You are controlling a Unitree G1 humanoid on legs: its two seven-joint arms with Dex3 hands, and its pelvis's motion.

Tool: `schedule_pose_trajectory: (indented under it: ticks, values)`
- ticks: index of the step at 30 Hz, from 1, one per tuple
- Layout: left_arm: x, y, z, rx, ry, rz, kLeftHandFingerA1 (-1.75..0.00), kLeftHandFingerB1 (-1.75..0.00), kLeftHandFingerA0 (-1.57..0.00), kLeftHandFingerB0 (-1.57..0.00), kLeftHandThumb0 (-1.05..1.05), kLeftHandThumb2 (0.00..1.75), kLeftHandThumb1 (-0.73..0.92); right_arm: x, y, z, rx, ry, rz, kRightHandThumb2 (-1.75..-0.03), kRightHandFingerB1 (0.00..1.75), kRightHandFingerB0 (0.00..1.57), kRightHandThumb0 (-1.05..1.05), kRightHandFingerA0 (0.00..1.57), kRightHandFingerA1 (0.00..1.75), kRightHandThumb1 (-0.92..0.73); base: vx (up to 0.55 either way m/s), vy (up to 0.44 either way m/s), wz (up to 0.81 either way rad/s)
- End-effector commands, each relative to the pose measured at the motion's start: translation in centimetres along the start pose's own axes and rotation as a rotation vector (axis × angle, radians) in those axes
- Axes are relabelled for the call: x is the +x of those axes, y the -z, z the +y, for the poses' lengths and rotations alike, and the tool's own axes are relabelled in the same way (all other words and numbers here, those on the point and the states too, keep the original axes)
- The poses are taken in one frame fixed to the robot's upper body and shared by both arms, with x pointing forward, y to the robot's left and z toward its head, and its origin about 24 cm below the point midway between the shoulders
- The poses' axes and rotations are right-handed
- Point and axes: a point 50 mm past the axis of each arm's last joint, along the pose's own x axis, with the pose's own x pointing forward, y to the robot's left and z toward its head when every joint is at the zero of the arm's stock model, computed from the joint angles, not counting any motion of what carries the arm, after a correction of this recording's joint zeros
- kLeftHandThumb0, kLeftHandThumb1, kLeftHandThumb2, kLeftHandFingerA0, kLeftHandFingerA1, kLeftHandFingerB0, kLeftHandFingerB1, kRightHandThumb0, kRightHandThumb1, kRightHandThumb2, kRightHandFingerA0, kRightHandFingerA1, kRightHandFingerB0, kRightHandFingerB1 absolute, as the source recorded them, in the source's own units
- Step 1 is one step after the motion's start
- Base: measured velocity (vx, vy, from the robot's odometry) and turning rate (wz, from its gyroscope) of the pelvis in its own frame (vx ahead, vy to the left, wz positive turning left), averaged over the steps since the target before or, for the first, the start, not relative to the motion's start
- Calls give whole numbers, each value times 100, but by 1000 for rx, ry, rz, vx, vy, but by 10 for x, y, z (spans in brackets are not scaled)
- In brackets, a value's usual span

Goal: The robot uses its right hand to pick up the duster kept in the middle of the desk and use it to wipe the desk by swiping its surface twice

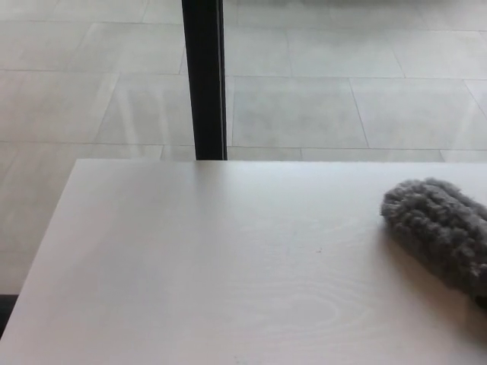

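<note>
A shaggy grey microfibre duster [440, 232] lies on the pale wood-grain desk [228, 266], near its right edge, partly cut off by the frame. Neither hand shows, so their fingers cannot be judged.

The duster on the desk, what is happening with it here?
A grey fluffy duster lies on the white desk at its right side, reaching in from the picture's right edge. It looks like a wiping stroke across the surface, but neither robot hand shows in this view, so what holds the duster cannot be seen. The rest of the desk top is bare. Beyond the desk stand a black post and a tiled floor.
</note>
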Motion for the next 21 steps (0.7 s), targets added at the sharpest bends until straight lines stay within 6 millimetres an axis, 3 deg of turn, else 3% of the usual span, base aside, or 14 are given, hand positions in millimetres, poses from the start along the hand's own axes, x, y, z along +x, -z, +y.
schedule_pose_trajectory:
  ticks: [1,3,4,5,8,10,11,12,13,14,17,18,19,21]
  values:
    - [0,-7,4,9,-6,-33,-91,-96,-109,-96,-105,94,51,-19,-48,35,-115,-146,-171,-64,107,74,-31,79,169,-77,0,0,0]
    - [0,-7,3,9,-5,-31,-91,-95,-110,-96,-105,95,51,-24,-60,40,-138,-156,-216,-64,102,68,-31,78,168,-81,0,0,0]
    - [0,-7,3,10,-4,-35,-92,-95,-109,-95,-105,95,52,-31,-74,46,-157,-173,-259,-66,124,69,-30,81,170,-80,0,0,0]
    - [0,-7,2,10,-6,-38,-92,-94,-111,-99,-105,95,51,-36,-82,50,-156,-181,-290,-63,104,67,-31,78,169,-75,0,0,0]
    - [1,-8,2,13,-8,-37,-95,-97,-109,-98,-105,96,52,-53,-100,59,-80,-197,-363,-63,126,65,-29,79,174,-82,0,0,0]
    - [1,-9,3,20,-4,-44,-95,-98,-108,-96,-105,95,53,-63,-111,64,-42,-205,-413,-64,95,72,-29,82,172,-79,0,0,0]
    - [1,-10,3,20,-6,-47,-96,-98,-108,-97,-105,96,53,-70,-117,67,-6,-181,-443,-62,109,75,-28,85,173,-75,0,0,0]
    - [1,-10,3,16,-8,-46,-95,-98,-110,-98,-105,97,52,-77,-122,69,38,-207,-470,-94,92,76,-33,113,135,-56,0,0,0]
    - [2,-11,3,16,-10,-43,-95,-98,-110,-95,-105,98,52,-82,-126,69,50,-193,-510,-60,78,79,-25,86,170,-68,0,0,0]
    - [2,-11,3,19,-12,-39,-95,-99,-110,-95,-105,99,52,-91,-131,68,65,-168,-585,-59,98,81,-24,84,175,-66,0,0,0]
    - [3,-14,3,15,-14,-49,-93,-96,-115,-100,-105,97,51,-101,-138,63,81,-185,-654,-60,100,79,-25,83,175,-68,0,0,0]
    - [3,-15,4,18,-14,-51,-93,-97,-113,-99,-105,95,52,-103,-139,61,89,-182,-669,-64,121,76,-22,86,175,-67,0,0,0]
    - [3,-17,4,22,-14,-54,-92,-96,-114,-99,-105,96,50,-108,-140,58,99,-168,-701,-78,131,76,-16,113,167,-61,0,0,0]
    - [3,-18,5,23,-11,-61,-92,-96,-113,-98,-105,95,51,-116,-142,54,116,-156,-740,-78,138,76,-12,114,172,-61,0,0,0]
